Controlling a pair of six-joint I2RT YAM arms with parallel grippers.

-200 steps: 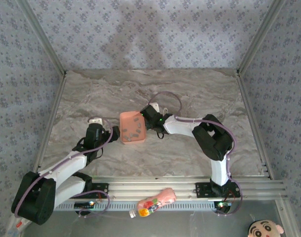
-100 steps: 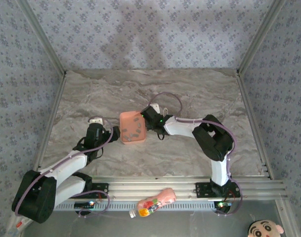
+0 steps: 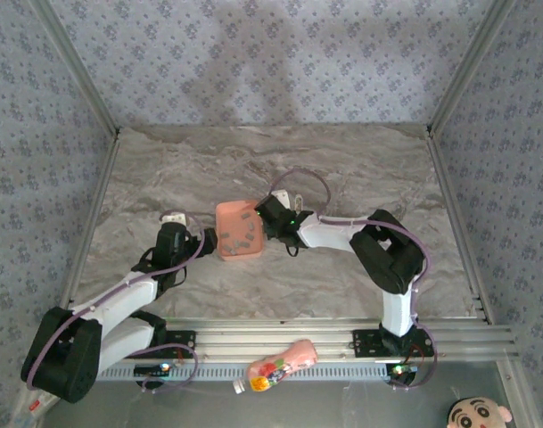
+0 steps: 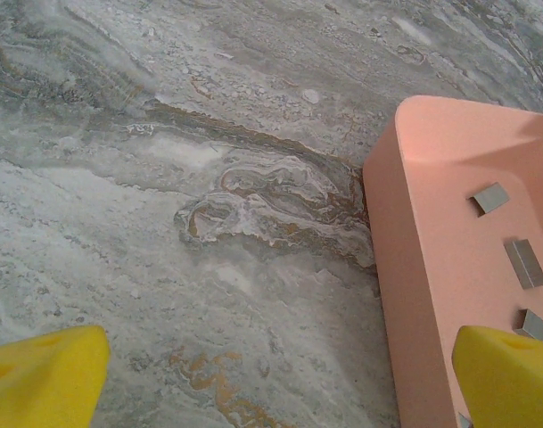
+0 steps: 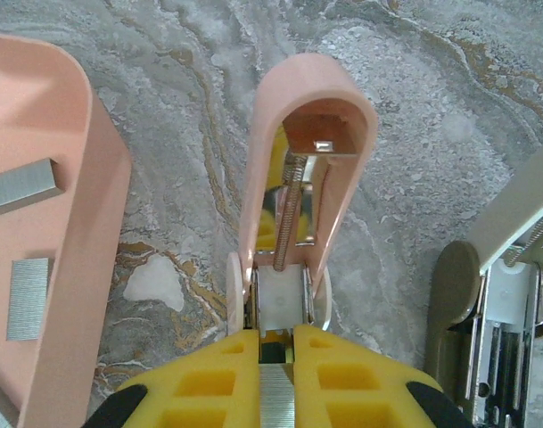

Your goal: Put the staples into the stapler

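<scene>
In the right wrist view the small pink-and-white stapler (image 5: 300, 169) lies on the marble with its lid swung open, spring and metal channel bare. My right gripper (image 5: 277, 361) is shut on a strip of staples (image 5: 277, 403), whose end sits over the stapler's open channel. More staples (image 5: 21, 185) lie loose in the salmon-pink tray (image 5: 84, 232) to the left. Seen from above, the right gripper (image 3: 271, 217) is at the tray's right side. My left gripper (image 4: 275, 383) is open above bare marble, left of the tray (image 4: 414, 267), one fingertip (image 4: 507, 374) over its rim.
A second, olive-grey stapler (image 5: 485, 312) lies open just right of the pink one. From above, the tray (image 3: 223, 214) sits mid-table between both grippers. A pink bottle with a colourful label (image 3: 275, 364) rests on the front rail. Marble behind the tray is bare.
The right arm has edged very slightly to the right. The left arm and the tray have not moved.
</scene>
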